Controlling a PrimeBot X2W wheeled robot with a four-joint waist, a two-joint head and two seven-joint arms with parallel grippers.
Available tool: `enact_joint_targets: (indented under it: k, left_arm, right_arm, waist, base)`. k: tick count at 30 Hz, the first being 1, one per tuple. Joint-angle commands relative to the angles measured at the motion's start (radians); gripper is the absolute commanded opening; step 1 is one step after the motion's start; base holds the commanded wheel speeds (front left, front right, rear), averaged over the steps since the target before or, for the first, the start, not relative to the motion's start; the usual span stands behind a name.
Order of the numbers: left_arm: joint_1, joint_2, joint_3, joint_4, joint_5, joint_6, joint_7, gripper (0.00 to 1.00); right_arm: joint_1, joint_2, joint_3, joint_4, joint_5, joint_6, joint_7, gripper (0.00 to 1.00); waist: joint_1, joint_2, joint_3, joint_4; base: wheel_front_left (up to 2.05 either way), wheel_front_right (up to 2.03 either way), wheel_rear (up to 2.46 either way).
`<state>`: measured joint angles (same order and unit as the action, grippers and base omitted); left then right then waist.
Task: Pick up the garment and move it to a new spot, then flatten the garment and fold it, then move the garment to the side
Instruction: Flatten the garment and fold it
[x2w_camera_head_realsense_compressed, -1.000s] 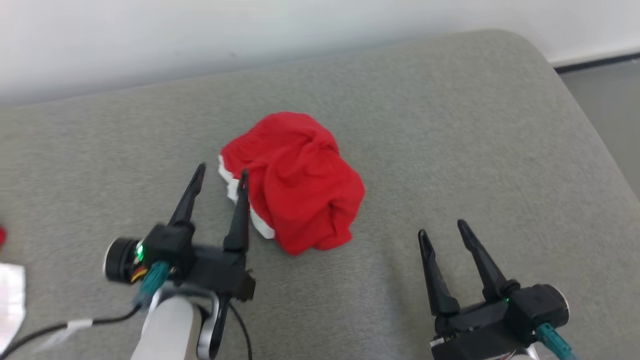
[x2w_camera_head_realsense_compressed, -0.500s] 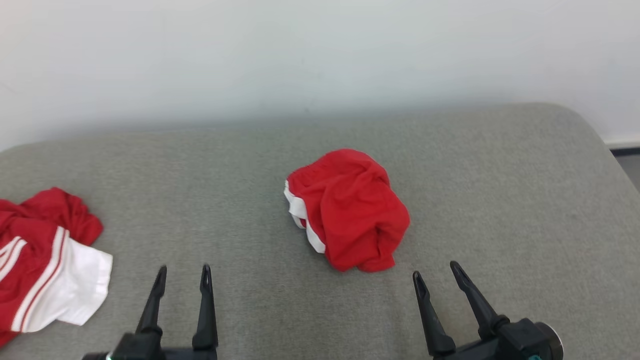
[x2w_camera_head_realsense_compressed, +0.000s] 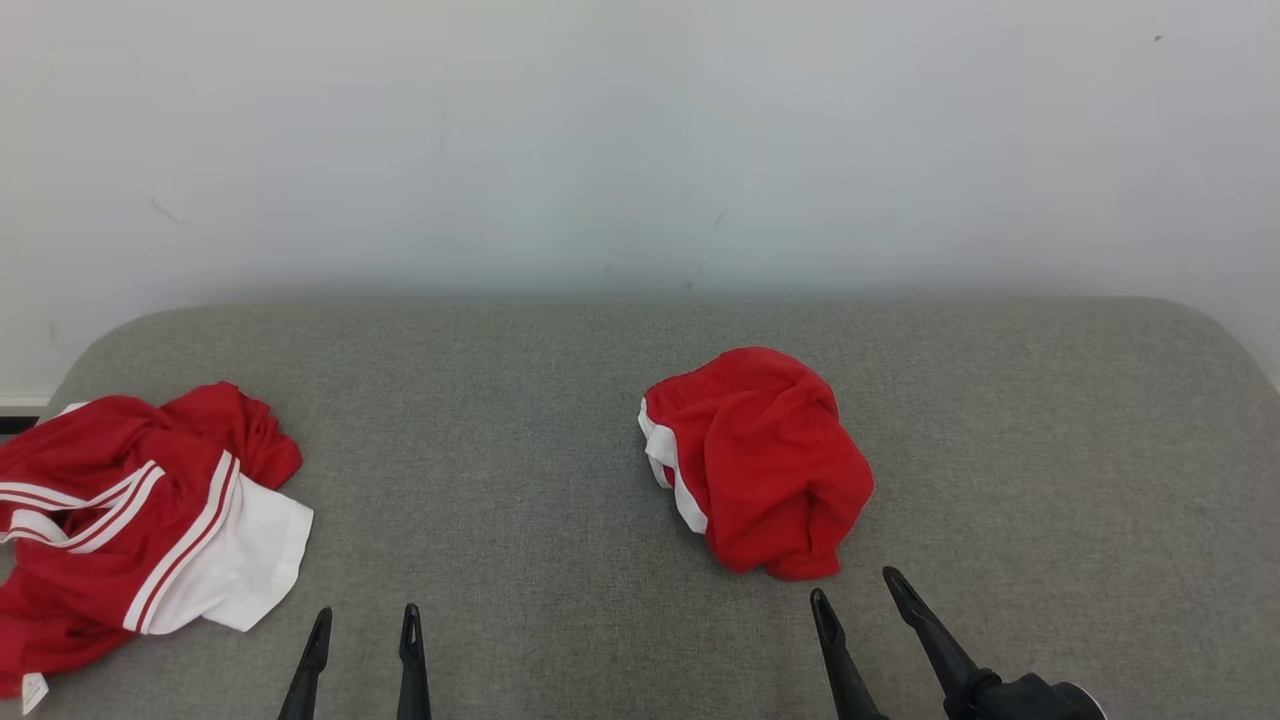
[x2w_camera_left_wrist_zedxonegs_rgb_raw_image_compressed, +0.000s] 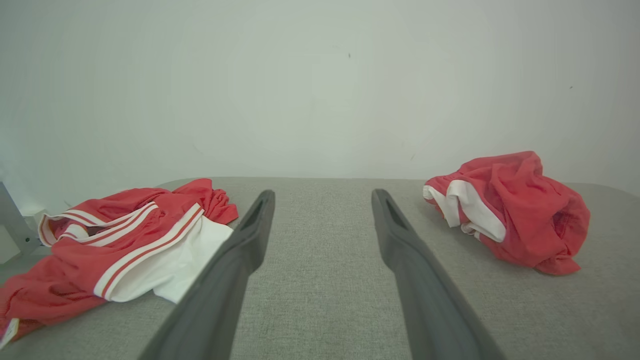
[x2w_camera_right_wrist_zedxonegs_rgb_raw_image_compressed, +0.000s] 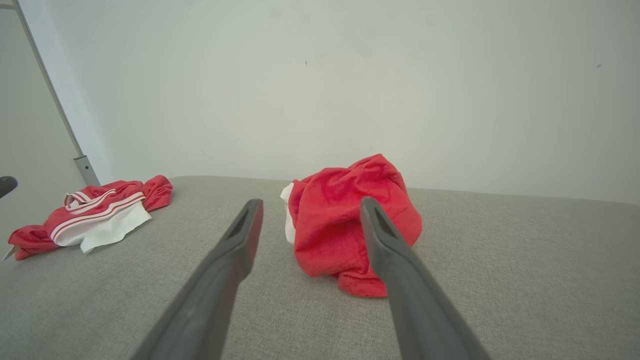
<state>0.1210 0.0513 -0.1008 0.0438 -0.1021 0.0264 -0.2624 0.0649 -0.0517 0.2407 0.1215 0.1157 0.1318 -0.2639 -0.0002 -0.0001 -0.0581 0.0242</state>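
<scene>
A crumpled red garment (x2w_camera_head_realsense_compressed: 760, 460) with white trim lies bunched up right of centre on the grey padded surface (x2w_camera_head_realsense_compressed: 500, 420). At the far left a second red garment (x2w_camera_head_realsense_compressed: 140, 500), with white stripes and a white panel, lies spread and rumpled. My left gripper (x2w_camera_head_realsense_compressed: 366, 612) is open at the bottom edge between the two garments, touching neither. My right gripper (x2w_camera_head_realsense_compressed: 854, 584) is open just in front of the crumpled garment, apart from it. The left wrist view has the open left gripper (x2w_camera_left_wrist_zedxonegs_rgb_raw_image_compressed: 322, 192) over bare fabric. The right wrist view frames the crumpled garment (x2w_camera_right_wrist_zedxonegs_rgb_raw_image_compressed: 330, 225) between the open right gripper (x2w_camera_right_wrist_zedxonegs_rgb_raw_image_compressed: 311, 200).
A pale wall (x2w_camera_head_realsense_compressed: 640, 150) rises directly behind the padded surface. The surface rounds off at its far left and far right corners. A metal post (x2w_camera_right_wrist_zedxonegs_rgb_raw_image_compressed: 82, 165) stands against the wall beyond the left end. Bare grey fabric lies between the two garments.
The head camera has lifted and swung, bringing the wall and the striped garment into view. My left gripper has drawn back from the crumpled garment's white-trimmed edge. Both grippers stayed open.
</scene>
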Motion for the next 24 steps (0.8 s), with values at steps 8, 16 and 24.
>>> enact_joint_targets:
  k: [8,16,24]
  left_arm:
    - [0.003,-0.001,-0.007,0.010,0.009,0.005,-0.002,1.00]
    - [-0.013,-0.001,-0.028,0.021,0.006,0.002,-0.002,1.00]
    - [-0.026,-0.001,-0.057,0.037,0.009,0.001,-0.002,1.00]
  right_arm:
    - [0.010,-0.006,0.011,0.009,0.004,-0.002,-0.002,1.00]
    - [-0.019,-0.005,0.003,0.039,-0.007,-0.002,-0.001,1.00]
    - [-0.116,0.001,-0.040,0.231,-0.021,-0.002,-0.002,1.00]
  waist:
    - [0.0002,0.0001,0.002,0.012]
    - [0.0002,0.0001,0.009,0.034]
    - [0.0002,0.0001,0.011,0.095]
  base:
    - [0.00,0.00,0.00]
    - [0.00,0.00,0.00]
    - [0.00,0.00,0.00]
